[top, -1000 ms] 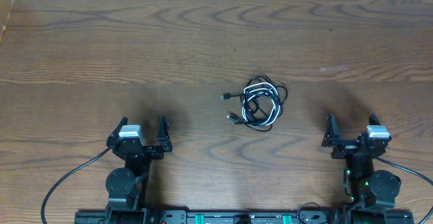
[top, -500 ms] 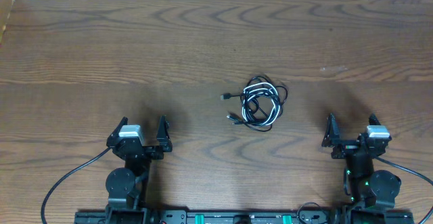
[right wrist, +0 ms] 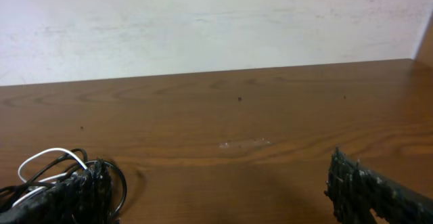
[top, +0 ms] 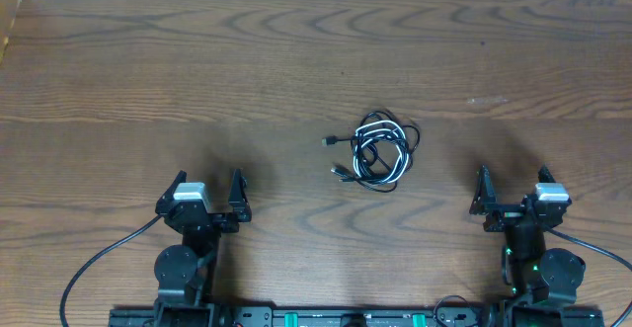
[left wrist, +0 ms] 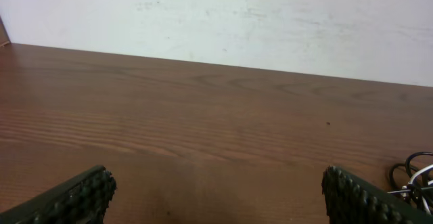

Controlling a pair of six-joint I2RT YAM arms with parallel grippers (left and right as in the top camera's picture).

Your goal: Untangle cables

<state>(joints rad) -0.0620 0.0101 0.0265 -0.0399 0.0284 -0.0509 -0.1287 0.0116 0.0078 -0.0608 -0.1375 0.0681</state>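
Well apart from the cables (top: 380, 149) on the table (top: 296, 60), left pincer (top: 208, 181) and right pincer (top: 513, 179) gape wide.

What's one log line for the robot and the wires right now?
cables: tangled heap, untouched | left gripper: open, empty | right gripper: open, empty | untangling: not yet begun

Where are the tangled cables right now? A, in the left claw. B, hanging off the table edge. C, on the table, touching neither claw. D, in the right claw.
C: the cables lie bundled on the table, clear of the open left claw and right claw.
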